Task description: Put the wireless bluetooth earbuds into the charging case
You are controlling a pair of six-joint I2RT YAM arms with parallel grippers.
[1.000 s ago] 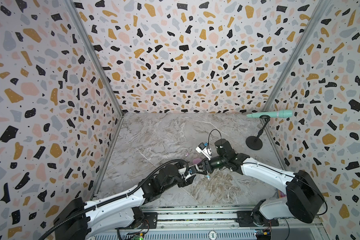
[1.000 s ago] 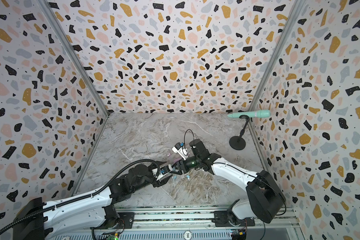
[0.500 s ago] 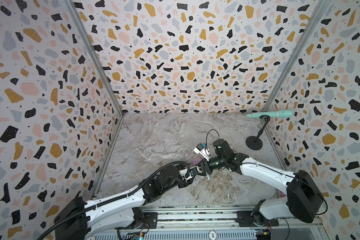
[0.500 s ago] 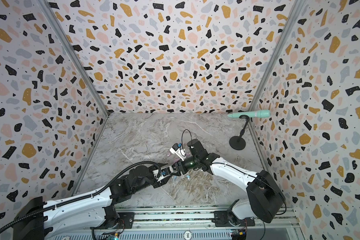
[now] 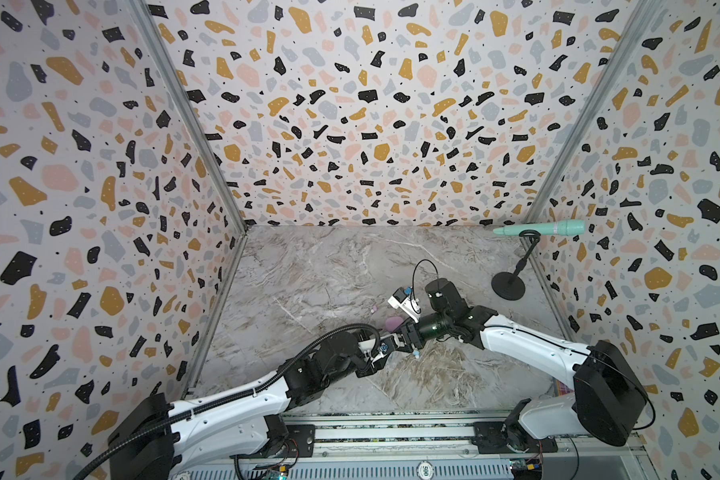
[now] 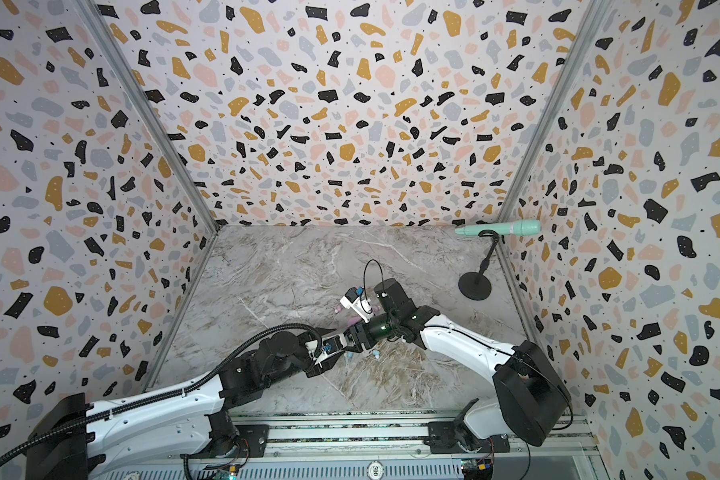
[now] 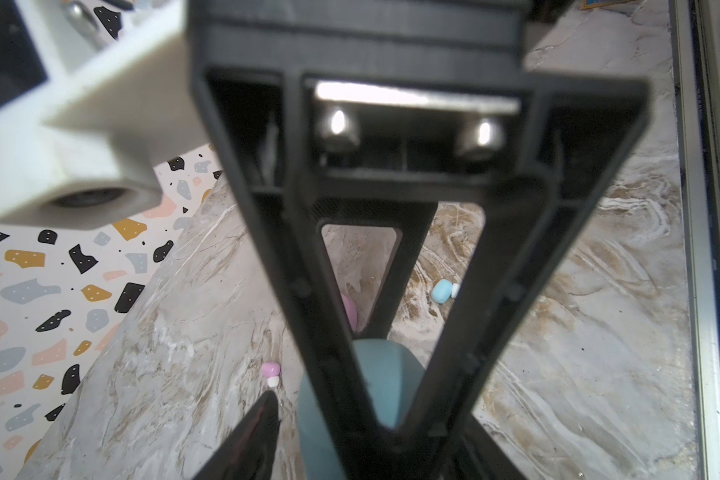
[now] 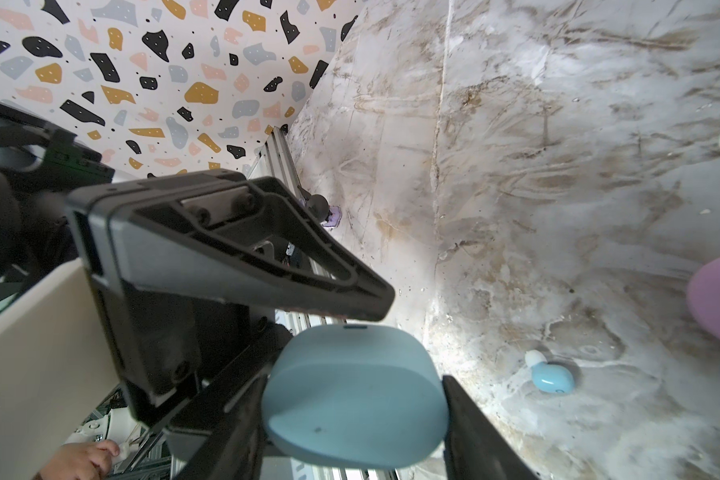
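from above, the two arms meet tip to tip near the middle of the table (image 5: 308, 270), and what sits between them is hidden. the left tool (image 5: 381, 350) lays one finger (image 8: 267, 257) across the top of the blue case (image 8: 354, 395); i cannot tell whether it grips. only the right wrist view shows that case plainly, pinched on both sides by the right tool (image 5: 398, 338).

cases: two. the second is the pink case (image 5: 393, 322), on the table just behind the tools.

earbuds i can count: two, both in the left wrist view. one pink earbud (image 7: 270, 371) and one blue earbud (image 7: 443, 289) lie loose on the table, outside either case. the right wrist view shows the blue one only.

far right stands one mint microphone (image 5: 558, 227) on a black stand.
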